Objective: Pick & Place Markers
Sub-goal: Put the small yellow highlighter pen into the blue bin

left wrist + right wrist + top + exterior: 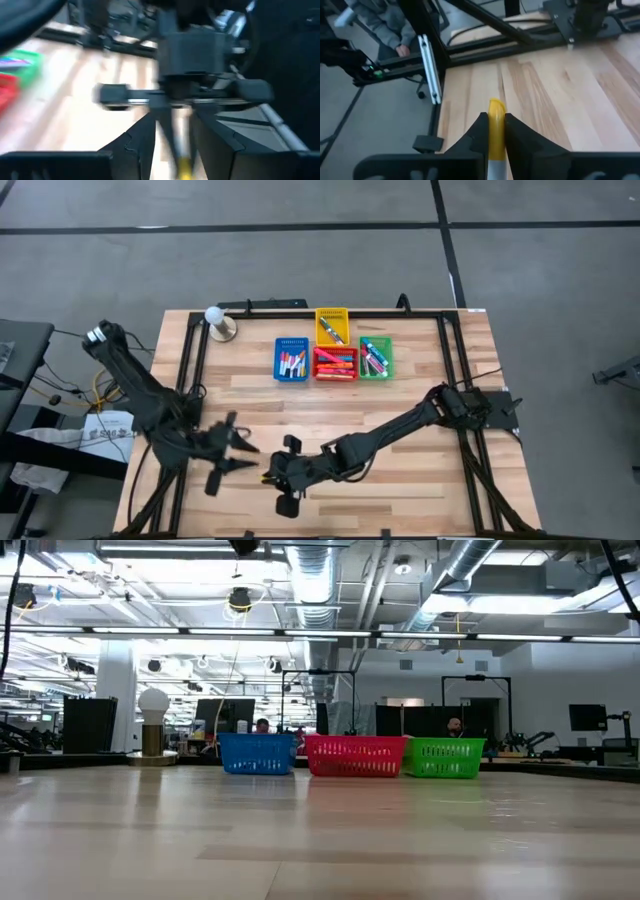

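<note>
A marker with a yellow cap (496,112) and a white barrel sits in my right gripper (494,117), which is shut on it near the table's near edge (272,472). My left gripper (243,455) faces it from the left, open. In the left wrist view the marker's yellow end (184,167) lies between the left gripper's spread fingers (174,120); I see no touch. Several more markers (291,363) lie in the coloured bins at the far side. My right gripper pinches the marker between its two fingers at the yellow cap (496,131). The marker lies along the fingers. Its rounded yellow end (496,105) sticks out past the fingertips (482,120) and its white barrel (495,170) runs back between them. The fingers point roughly level toward the table's left.
Blue bin (291,359), red bin (335,364), yellow bin (332,324) and green bin (375,357) stand at the far centre. A white ball on a round base (217,322) stands far left. A black frame (449,360) edges the table. A person's hand (400,49) shows beyond the table.
</note>
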Controlling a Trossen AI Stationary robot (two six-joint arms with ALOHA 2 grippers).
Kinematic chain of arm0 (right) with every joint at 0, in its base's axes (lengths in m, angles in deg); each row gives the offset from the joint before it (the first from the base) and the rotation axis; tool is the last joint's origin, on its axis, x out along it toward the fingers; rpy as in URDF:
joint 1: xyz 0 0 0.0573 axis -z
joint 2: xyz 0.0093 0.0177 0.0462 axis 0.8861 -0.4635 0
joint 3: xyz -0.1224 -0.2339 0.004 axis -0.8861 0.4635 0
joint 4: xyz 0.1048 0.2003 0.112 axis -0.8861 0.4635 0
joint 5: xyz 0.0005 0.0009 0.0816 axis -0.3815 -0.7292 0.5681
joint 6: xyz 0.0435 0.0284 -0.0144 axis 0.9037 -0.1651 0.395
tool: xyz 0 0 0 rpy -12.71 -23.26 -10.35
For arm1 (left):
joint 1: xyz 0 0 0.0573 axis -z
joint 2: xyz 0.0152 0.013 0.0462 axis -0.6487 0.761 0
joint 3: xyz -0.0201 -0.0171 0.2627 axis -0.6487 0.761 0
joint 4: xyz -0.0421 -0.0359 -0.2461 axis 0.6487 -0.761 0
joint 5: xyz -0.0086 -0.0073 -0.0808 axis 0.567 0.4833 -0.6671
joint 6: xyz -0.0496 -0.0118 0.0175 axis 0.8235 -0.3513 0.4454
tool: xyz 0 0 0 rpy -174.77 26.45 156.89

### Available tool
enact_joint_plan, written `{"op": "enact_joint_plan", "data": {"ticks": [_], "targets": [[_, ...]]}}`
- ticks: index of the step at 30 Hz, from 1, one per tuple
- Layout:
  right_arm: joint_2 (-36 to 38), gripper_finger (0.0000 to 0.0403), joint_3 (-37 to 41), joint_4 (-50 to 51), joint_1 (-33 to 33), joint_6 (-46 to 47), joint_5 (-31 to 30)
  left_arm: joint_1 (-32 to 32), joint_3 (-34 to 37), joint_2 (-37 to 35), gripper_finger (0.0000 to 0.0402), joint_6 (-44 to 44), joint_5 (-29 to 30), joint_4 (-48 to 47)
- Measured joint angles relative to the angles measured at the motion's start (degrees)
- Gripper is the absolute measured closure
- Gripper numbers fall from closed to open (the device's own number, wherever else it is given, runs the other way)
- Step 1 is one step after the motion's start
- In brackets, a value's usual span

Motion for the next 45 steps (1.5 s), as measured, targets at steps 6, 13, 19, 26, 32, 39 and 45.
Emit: {"op": "enact_joint_plan", "data": {"ticks": [6, 13, 19, 26, 32, 39, 45], "targets": [[0.0, 0.0367, -3.5, 0.2, 0.4, -6.2, 0.1, -0.1, 0.0, -8.4, 0.027, -3.9, 7.0, -10.1], [0.1, 0.0378, -10.2, 0.1, 3.3, -17.2, 0.6, -0.1, 0.0, -11.6, 0.027, -6.1, 13.0, -21.5], [0.1, 0.0364, -17.9, 0.2, 3.7, -21.6, 1.6, -0.1, 0.0, -14.7, 0.027, -5.8, 13.1, -21.3], [2.7, 0.0376, -21.1, -1.9, 2.9, -25.8, 2.7, -0.1, 0.0, -18.2, 0.027, -2.8, 9.5, -19.7], [7.0, 0.0363, -21.1, -2.1, 3.1, -25.4, 3.0, -0.1, 0.0, -15.5, 0.027, -9.0, 8.7, -8.8], [9.2, 0.0378, -21.1, -2.2, 3.4, -25.4, 3.0, -1.1, 0.0, -10.0, 0.027, -22.0, 5.8, 11.7], [9.2, 0.0359, -21.1, -1.8, 3.5, -25.4, 2.8, -5.2, 0.0, -2.4, 0.027, -27.4, -0.3, 24.8]]}}
